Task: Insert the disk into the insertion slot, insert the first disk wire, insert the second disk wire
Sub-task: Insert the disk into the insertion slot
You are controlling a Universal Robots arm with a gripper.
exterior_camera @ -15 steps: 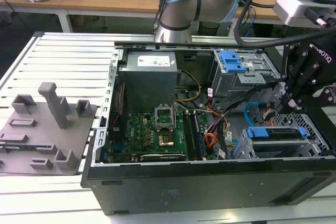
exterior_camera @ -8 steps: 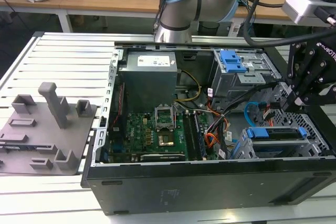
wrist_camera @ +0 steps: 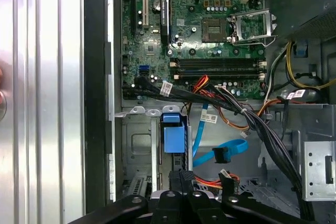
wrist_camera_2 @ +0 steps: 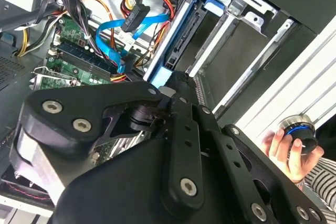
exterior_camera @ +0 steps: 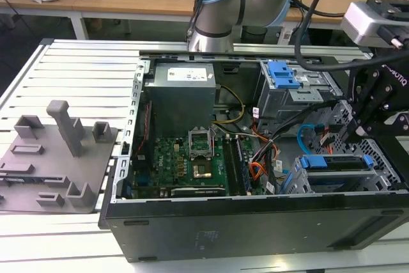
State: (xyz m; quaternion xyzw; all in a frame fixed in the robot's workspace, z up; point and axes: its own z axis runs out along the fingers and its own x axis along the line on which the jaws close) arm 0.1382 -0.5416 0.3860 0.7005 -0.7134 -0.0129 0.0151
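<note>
At the exterior view's near right, inside the PC case [exterior_camera: 255, 228], disk [exterior_camera: 335, 162] sits in the insertion slot [exterior_camera: 323, 183], only its blue carrier visible. Right beside it, gripper [wrist_camera: 181, 177], jaws closed on nothing. Unplugged blue SATA cable [wrist_camera: 223, 153] hangs loose.

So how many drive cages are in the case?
2: a tall cage bearing a blue latch, and nearer the camera the slot holding the disk. The arm may hide others.
</note>
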